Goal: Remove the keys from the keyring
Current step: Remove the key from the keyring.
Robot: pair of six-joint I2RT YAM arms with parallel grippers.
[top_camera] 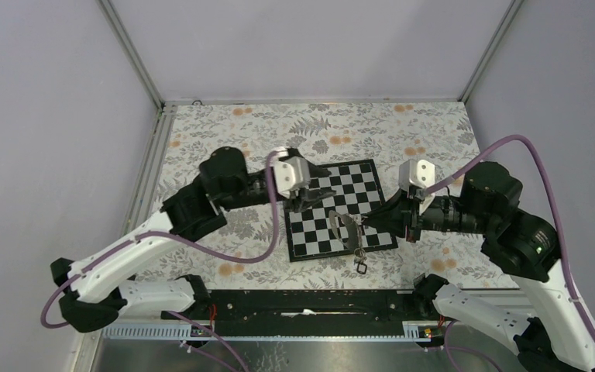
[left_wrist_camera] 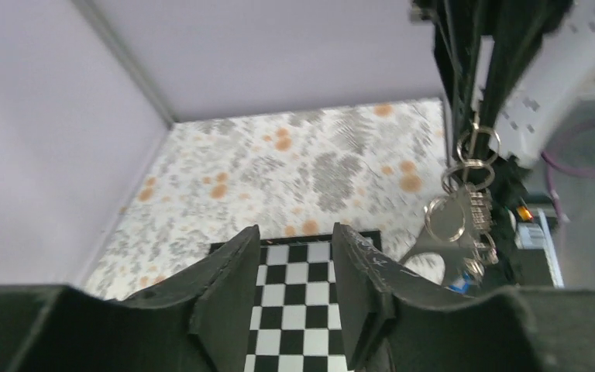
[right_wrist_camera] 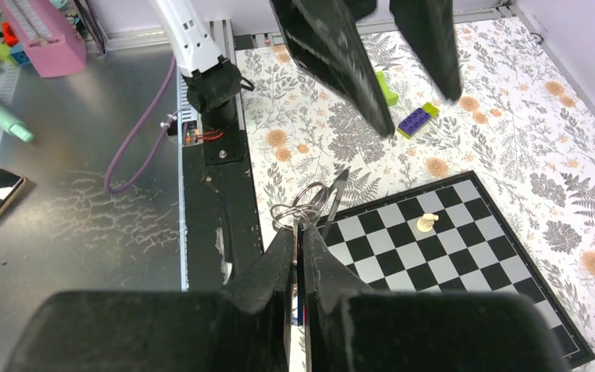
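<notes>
My right gripper (right_wrist_camera: 300, 226) is shut on the keyring (right_wrist_camera: 304, 203), whose metal rings stick out past the fingertips. A thin grey key (right_wrist_camera: 338, 188) points up from those rings. From above, the keyring's strap (top_camera: 345, 229) and clip (top_camera: 361, 266) hang below the right gripper (top_camera: 366, 222) over the chessboard's near edge. My left gripper (left_wrist_camera: 296, 232) stands open with only chessboard squares between its fingers. It (top_camera: 307, 200) sits just left of the keyring, apart from it. In the left wrist view, the rings and keys (left_wrist_camera: 469, 208) dangle at the right.
The chessboard (top_camera: 356, 182) lies mid-table on a floral cloth, with a pale pawn (right_wrist_camera: 428, 223) on it. A purple-and-yellow brick (right_wrist_camera: 418, 118) and a lime-green piece (right_wrist_camera: 387, 87) lie on the cloth to the left of it. A metal rail (top_camera: 302, 302) runs along the near edge.
</notes>
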